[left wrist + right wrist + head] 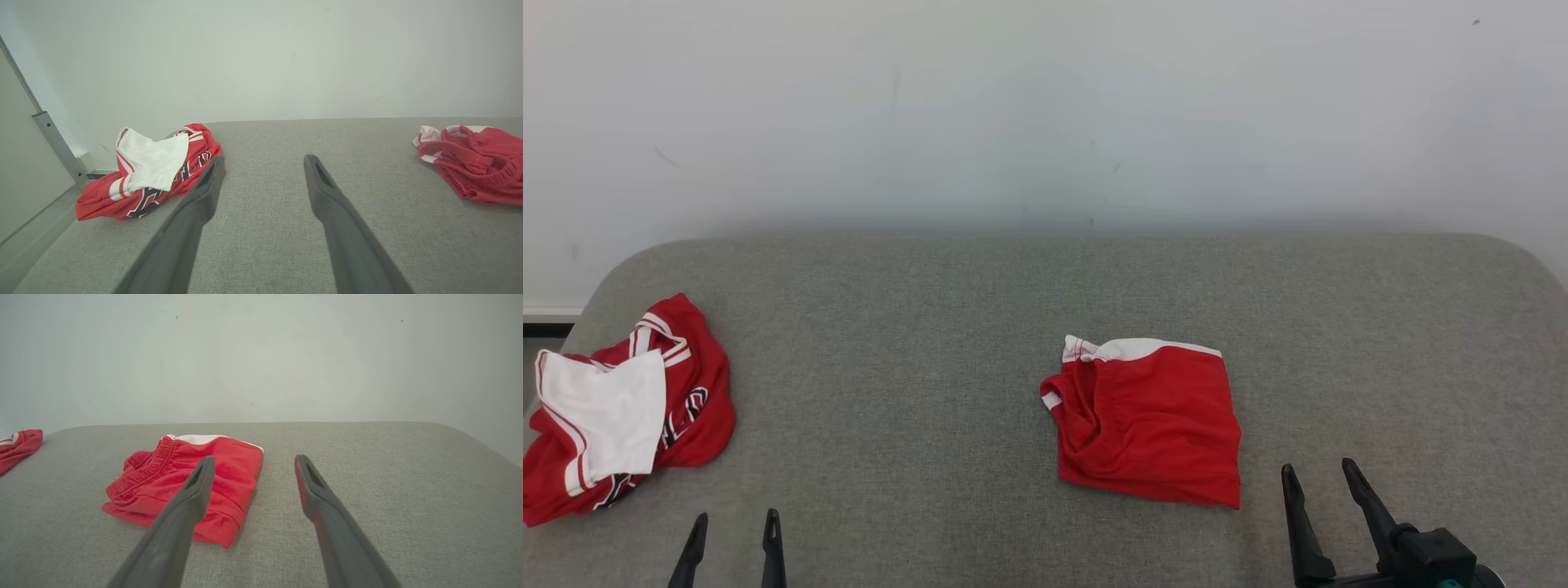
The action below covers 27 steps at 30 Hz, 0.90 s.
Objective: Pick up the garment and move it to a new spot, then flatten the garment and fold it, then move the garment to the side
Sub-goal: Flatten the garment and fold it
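Left gripper sits low at the near edge, its two long dark tapered fingers spread wide with nothing between them, just bare grey weave showing in the gap. Over on the other side, the right gripper is the same story: matte black prongs splayed apart, empty, tips angled up and a little left, hanging just beside the near right corner of the folded red shorts. From the right wrist view those shorts lie just past the left finger, a neat squarish bundle of soft red knit, gathered elastic waistband bunched along its left side, a white band peeking out along the far edge. They rest flat near the middle of the grey cushion, a coarse woven pad with rounded far corners. Well apart, out at the cushion's left edge, there's a crumpled jersey, a loose heap of red fabric with red-and-white striped trim, dark lettering, and a smooth white panel flopped over the top. Behind it all, a plain pale wall, faintly scuffed.
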### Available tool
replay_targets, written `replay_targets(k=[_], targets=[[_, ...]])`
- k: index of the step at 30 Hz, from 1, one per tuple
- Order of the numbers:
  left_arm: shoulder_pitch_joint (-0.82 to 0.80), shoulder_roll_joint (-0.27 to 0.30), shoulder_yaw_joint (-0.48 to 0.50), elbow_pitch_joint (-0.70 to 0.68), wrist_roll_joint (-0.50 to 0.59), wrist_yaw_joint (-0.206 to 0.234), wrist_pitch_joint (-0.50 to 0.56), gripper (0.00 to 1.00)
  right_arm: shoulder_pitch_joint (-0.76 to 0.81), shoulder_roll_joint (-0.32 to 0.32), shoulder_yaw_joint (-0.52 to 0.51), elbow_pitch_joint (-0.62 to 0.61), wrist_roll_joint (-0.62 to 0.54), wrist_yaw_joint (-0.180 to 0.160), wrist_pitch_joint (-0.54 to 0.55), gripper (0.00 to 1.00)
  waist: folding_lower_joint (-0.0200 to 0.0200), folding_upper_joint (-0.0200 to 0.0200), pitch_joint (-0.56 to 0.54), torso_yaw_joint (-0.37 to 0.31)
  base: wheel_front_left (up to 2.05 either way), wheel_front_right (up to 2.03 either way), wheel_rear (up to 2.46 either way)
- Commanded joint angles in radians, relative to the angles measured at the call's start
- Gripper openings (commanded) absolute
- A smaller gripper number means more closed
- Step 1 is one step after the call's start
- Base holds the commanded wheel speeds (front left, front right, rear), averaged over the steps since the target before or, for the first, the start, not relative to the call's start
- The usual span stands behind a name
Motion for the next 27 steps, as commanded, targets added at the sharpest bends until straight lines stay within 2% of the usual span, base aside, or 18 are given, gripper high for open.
replay_targets(k=[1,27], targets=[[0.015,0.0,0.006,-0.008,-0.006,0.006,-0.003,1.0,-0.004,0.004,0.002,-0.002,-0.005,-0.003,-0.005,1.0,0.0001,0.0,0.0,0.001,0.0,0.0,0.0],[0.043,-0.002,0.02,-0.056,-0.009,-0.008,-0.003,1.0,-0.005,0.008,0.0,0.005,-0.006,-0.003,-0.005,1.0,0.0001,0.0,0.001,0.01,0.0,0.0,0.0]])
